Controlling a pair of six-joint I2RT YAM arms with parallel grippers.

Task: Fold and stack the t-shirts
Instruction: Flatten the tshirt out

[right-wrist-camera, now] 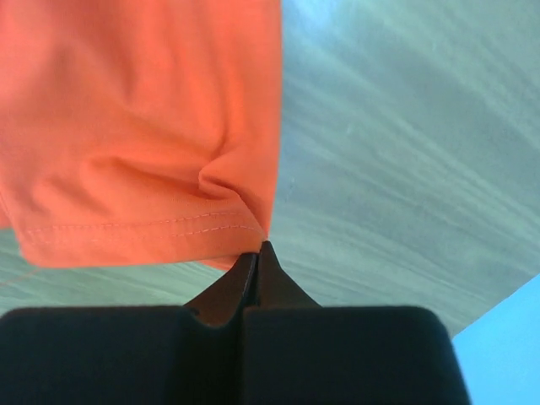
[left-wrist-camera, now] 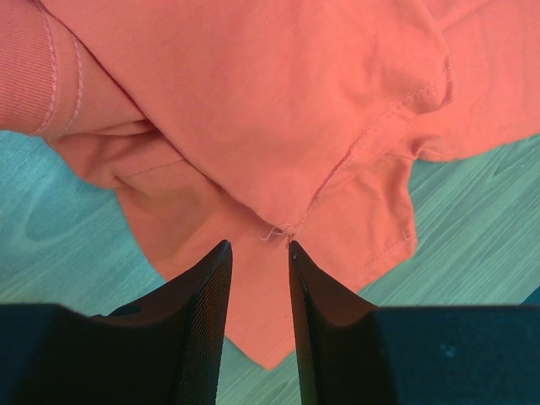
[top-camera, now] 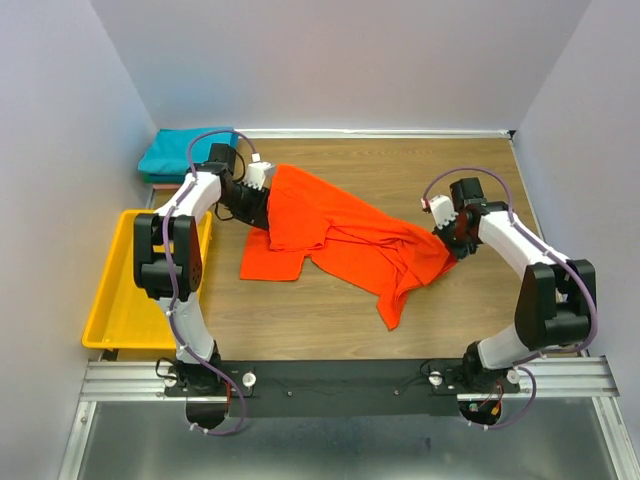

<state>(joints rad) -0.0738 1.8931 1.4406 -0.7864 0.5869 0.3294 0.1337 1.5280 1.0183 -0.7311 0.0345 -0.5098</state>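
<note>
Orange-red t-shirt (top-camera: 340, 235) crumpled mid-table, 9 to 3 o'clock. Right gripper (right-wrist-camera: 257, 253) clamped on hem corner at 3 o'clock. Left gripper (left-wrist-camera: 256, 253) at 10 o'clock, jaws apart astride sleeve seam — grip unconfirmed. Pinch seam first, then draw both ends apart, low & level, to flatten before folding. Teal t-shirt (top-camera: 185, 150) at 11 o'clock partly behind left arm — layers beneath unclear.

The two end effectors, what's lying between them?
The orange-red t-shirt fills that stretch, crumpled on the table, from the left end effector to the right end effector. The top external view shows it.
</note>
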